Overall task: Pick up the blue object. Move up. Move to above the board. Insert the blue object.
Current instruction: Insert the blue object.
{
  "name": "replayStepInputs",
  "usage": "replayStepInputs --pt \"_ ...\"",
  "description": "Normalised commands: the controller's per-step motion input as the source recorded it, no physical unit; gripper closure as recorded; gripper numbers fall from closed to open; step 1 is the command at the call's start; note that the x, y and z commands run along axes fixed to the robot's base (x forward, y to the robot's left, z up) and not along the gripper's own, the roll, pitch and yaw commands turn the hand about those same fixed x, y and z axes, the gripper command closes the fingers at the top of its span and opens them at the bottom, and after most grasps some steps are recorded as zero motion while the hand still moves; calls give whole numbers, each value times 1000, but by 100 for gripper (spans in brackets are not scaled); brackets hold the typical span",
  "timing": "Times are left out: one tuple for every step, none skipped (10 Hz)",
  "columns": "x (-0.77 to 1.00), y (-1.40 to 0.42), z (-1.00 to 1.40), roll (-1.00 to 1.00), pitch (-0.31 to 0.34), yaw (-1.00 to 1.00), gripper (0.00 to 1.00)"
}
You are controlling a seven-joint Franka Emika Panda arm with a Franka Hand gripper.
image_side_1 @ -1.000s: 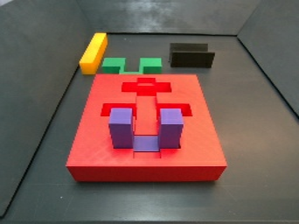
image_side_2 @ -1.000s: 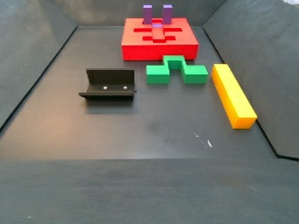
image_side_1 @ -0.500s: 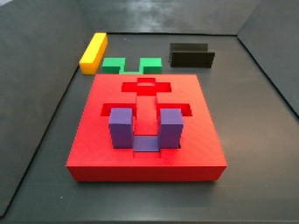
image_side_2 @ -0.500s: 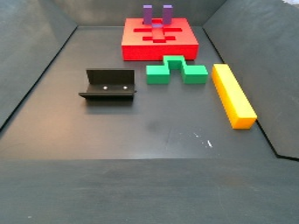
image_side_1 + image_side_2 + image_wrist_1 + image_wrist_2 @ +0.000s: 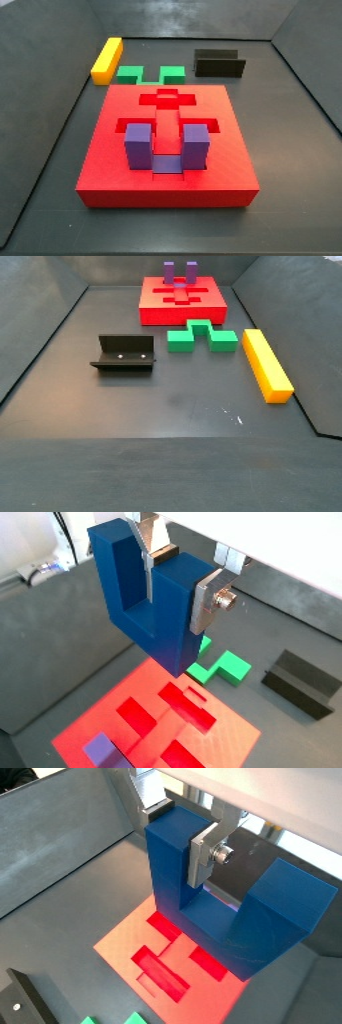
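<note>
You have the gripper (image 5: pixel 178 574) clamped on one prong of the blue object (image 5: pixel 150 602), held high above the board (image 5: pixel 167 953); neither shows in the side views. The board lies toward one end of the counter (image 5: pixel 187 406), with the purple U-shaped block (image 5: pixel 167 146) already seated in it. You appear to be at the move above the board. Next, line the blue object over a free recess (image 5: pixel 163 974), then lower it straight.

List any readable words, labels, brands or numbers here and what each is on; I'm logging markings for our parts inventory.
None: no readable text on the dark blue U-shaped block in the tool above the red slab board, nor on the purple block, green piece, yellow bar or fixture.
</note>
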Motion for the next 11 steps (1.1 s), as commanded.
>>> replayStepInputs --pt "614 149 -703 106 -141 0 100" --pt "671 11 -680 149 -137 0 100" --pt "586 43 -697 169 -107 0 100" --pt "429 86 -746 176 -80 0 100" --pt "337 117 -757 146 -106 0 100" --pt "297 146 -777 153 -90 0 100" --pt "171 134 -734 126 -94 0 100" --pt "9 89 -680 109 -123 0 100" --pt "0 77 -671 116 -110 0 100" --pt "0 103 -606 109 -76 0 100" --pt "0 0 -249 90 0 0 100"
